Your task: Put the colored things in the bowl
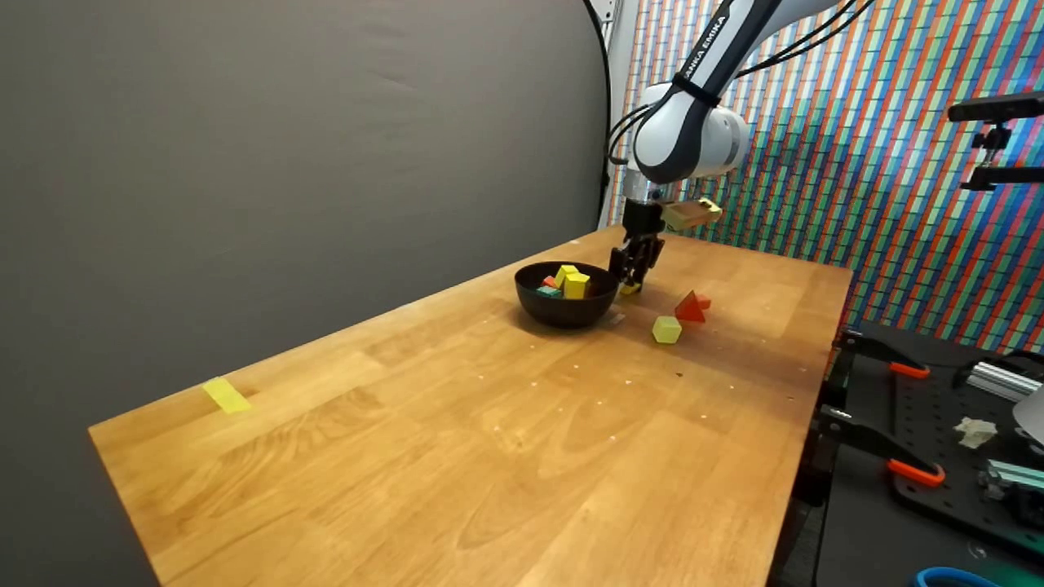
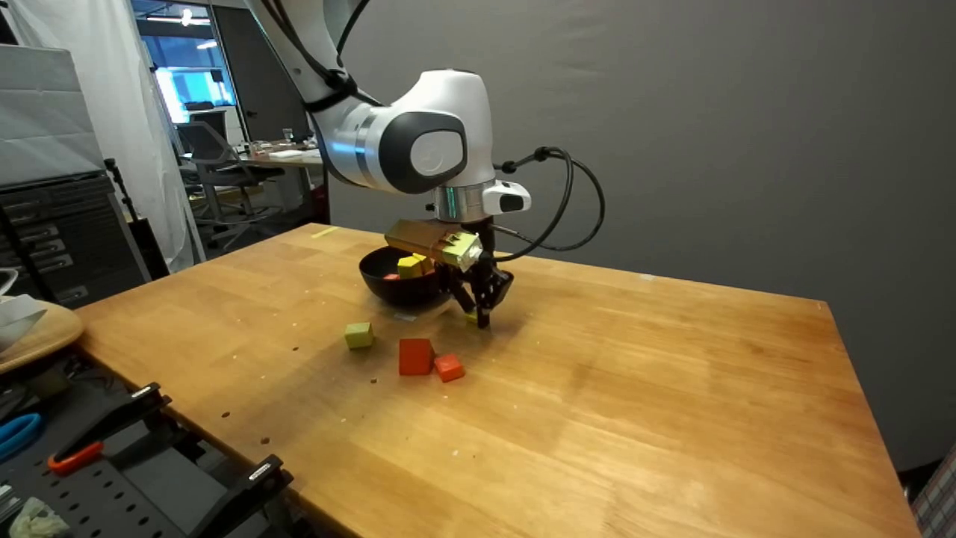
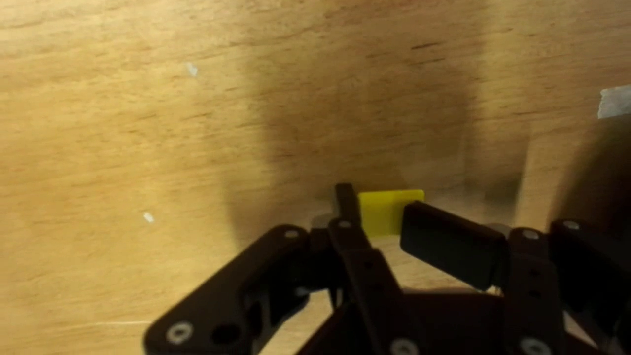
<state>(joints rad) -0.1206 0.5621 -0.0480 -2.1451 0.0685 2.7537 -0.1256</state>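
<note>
A grey wall [image 1: 326, 163] fills the upper left in an exterior view. The wooden table [image 1: 457, 456] spreads beneath it, centre and lower left. From the upper left of an exterior view the robot arm [image 2: 433, 142] reaches down to the middle. Its gripper [image 3: 378, 212], in the lower part of the wrist view, has its jaws only a narrow gap apart. Just left of it in both exterior views, near mid-frame, the black bowl [image 1: 563, 316] sits upright on the table. A yellow tape strip [image 1: 227, 395] lies near the table's edge, lower left of an exterior view. Below centre in an exterior view is a red block [image 2: 416, 356], with a yellow-green block [image 2: 358, 335] apart from it, to the left. Two yellow blocks [image 1: 576, 285] show in the bowl. A third yellow block [image 3: 382, 212] is between the gripper's fingers, down at the tabletop: in the wrist view one finger lies along its left edge, the other covers part of its right side (whether they have hold of it, I cannot tell). A small red block [image 2: 449, 367] is just right of the red block. Left in the bowl are a teal piece [image 1: 549, 291] and a red piece [image 1: 550, 282], partly hidden.
</note>
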